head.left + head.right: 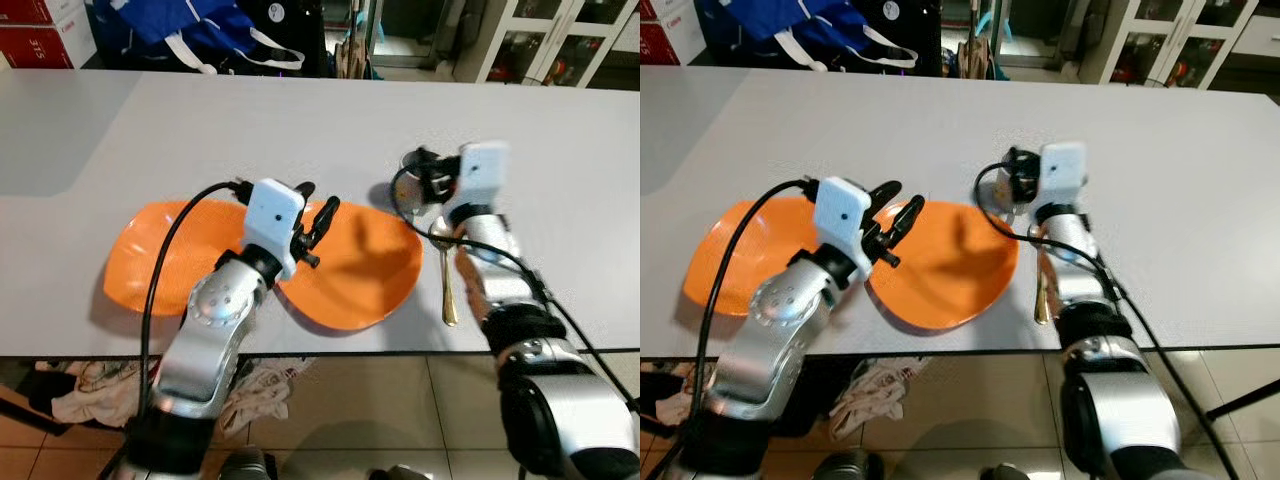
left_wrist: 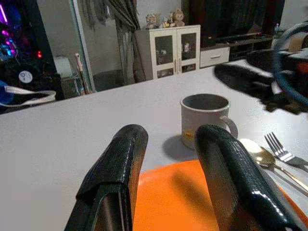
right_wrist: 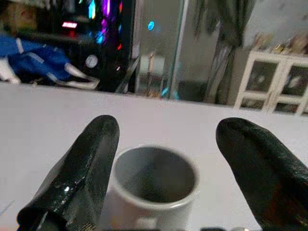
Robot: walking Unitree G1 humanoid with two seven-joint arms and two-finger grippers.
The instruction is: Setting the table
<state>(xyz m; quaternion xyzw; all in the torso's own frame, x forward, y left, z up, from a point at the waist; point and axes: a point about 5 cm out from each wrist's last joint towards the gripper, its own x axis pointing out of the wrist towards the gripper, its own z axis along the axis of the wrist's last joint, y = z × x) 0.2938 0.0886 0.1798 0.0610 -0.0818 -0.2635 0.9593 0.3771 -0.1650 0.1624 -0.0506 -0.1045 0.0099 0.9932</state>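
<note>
partly hidden mug (image 3: 156, 190) sits beyond spread right fingers (image 3: 84, 168).

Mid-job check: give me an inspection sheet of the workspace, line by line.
Surface: grey table.
Job's things: two orange plates, overlapping; grey mug, upright; gold spoon and fork beside the plates.
Clutter: nothing seen on the table.
Grippers: left gripper over the plates, jaws open; right gripper at the mug, jaws open.
Cables: black cable crossing the left plate.
Surroundings: blue bag, white cabinets, cloth on floor.
</note>
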